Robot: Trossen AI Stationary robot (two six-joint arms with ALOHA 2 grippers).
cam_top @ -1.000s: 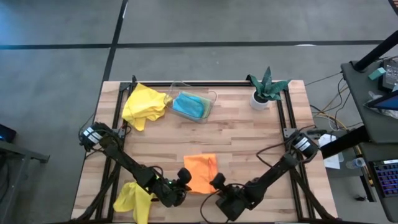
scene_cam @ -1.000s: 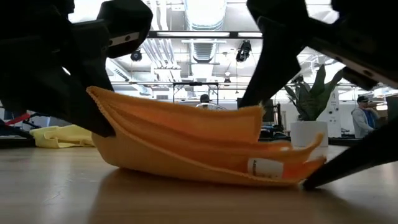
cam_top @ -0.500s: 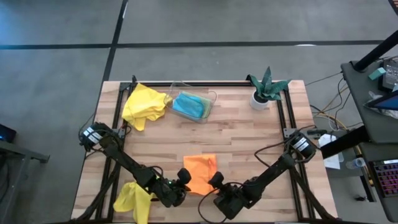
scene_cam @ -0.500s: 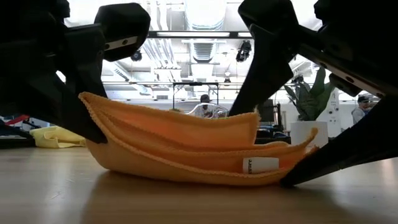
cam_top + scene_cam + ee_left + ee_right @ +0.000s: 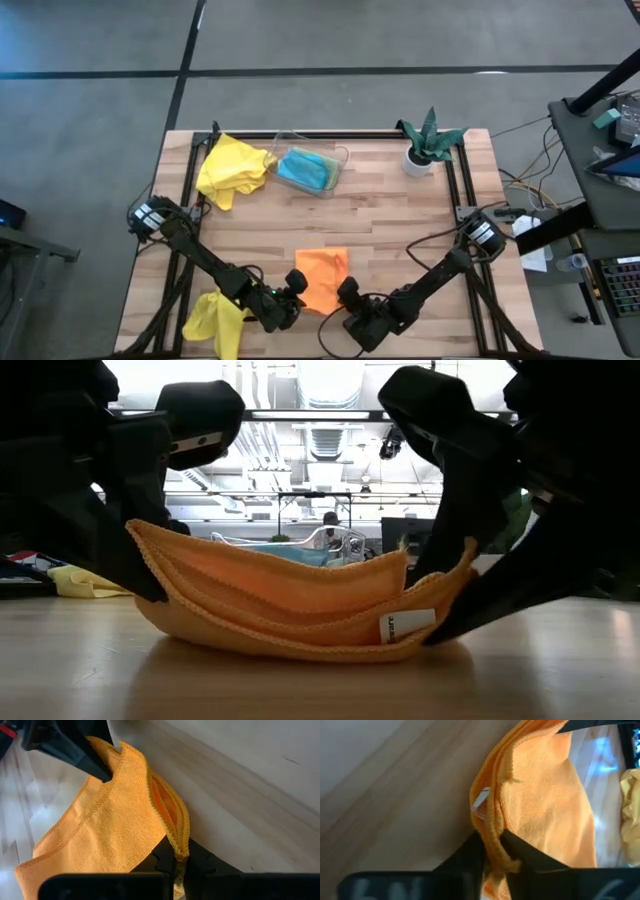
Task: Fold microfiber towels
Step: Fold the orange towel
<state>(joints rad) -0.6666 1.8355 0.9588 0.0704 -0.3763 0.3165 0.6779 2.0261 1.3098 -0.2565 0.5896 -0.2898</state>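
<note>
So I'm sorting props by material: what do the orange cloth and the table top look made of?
Orange cloth: soft, fuzzy-napped textile with a stitched edge, likely microfiber; matte, and it droops between the two pincers. Table top: pale wood in glued strips, with visible grain and a smooth, faintly shiny finish.

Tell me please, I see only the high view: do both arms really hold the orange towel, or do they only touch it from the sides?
Observer: Both hold it. In the left wrist view the left gripper pinches the orange towel at its hemmed edge.
Operator: And the right one?
Observer: The right gripper is closed on the opposite edge, near the white label.
Operator: Is the towel lying flat on the table?
Observer: No. In the low view both gripped ends are raised and the middle sags onto the table, like a shallow boat.
Operator: Is it one layer?
Observer: No, the low view shows several folded layers.
</note>
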